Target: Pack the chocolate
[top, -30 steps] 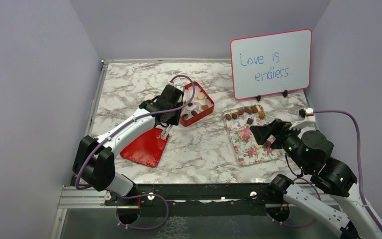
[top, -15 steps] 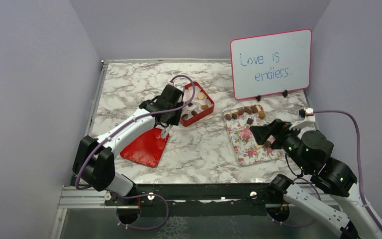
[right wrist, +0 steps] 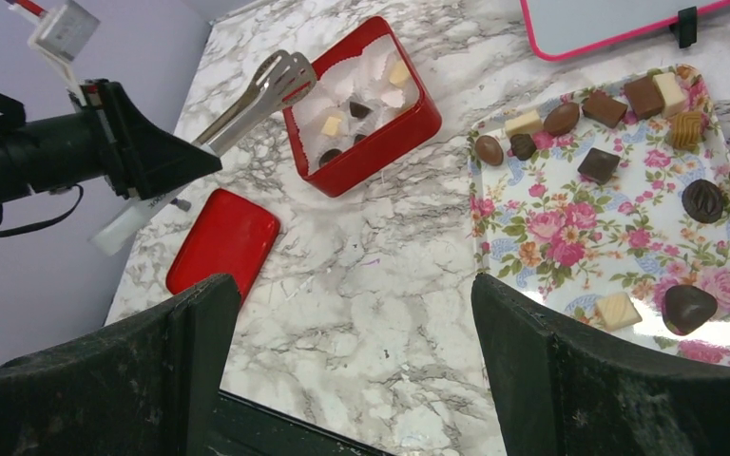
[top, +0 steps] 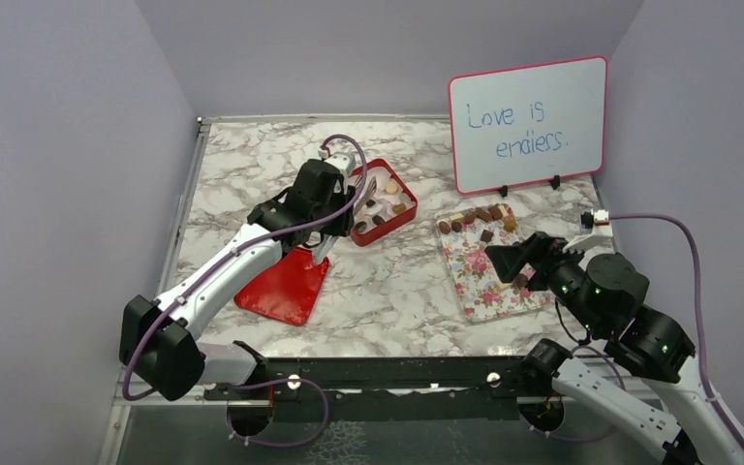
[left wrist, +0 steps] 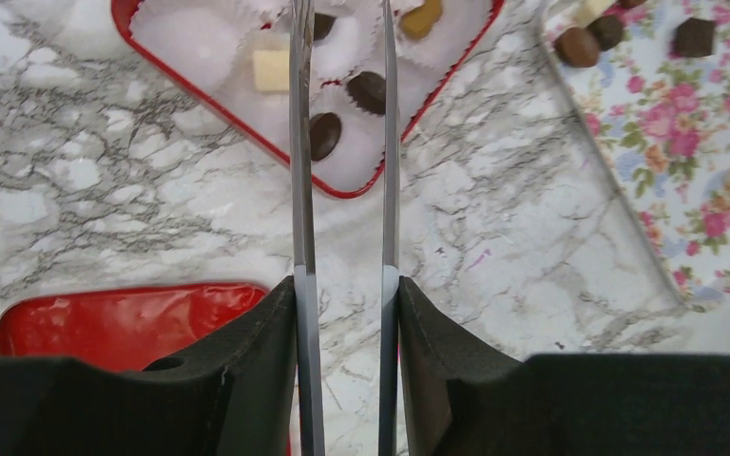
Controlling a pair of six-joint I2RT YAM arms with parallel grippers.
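Marble table (right wrist: 390,285) first: the right gripper (right wrist: 344,304) hangs over the near end of the flowered tray (right wrist: 570,220), fingers spread wide, nothing between them. Loose chocolate (right wrist: 598,164) sits on that tray, a few pieces near, a row along the far edge. Left of it, past bare marble, a red lid (right wrist: 223,242) lies flat. Above the lid the left gripper (left wrist: 342,304) is clamped on metal tongs (right wrist: 247,100); the two blades stand apart and no piece shows between them. The tongs' long axis runs from near-left to far-right, tips over the red box (right wrist: 380,152), where several pieces already rest in white paper cups. From the tong tips the tray chocolate lies to the right and slightly nearer; the closest pieces are at the left end of the far row. The right arm is nearer the tray but carries no tool, so the next pick likely means swinging the tongs right.
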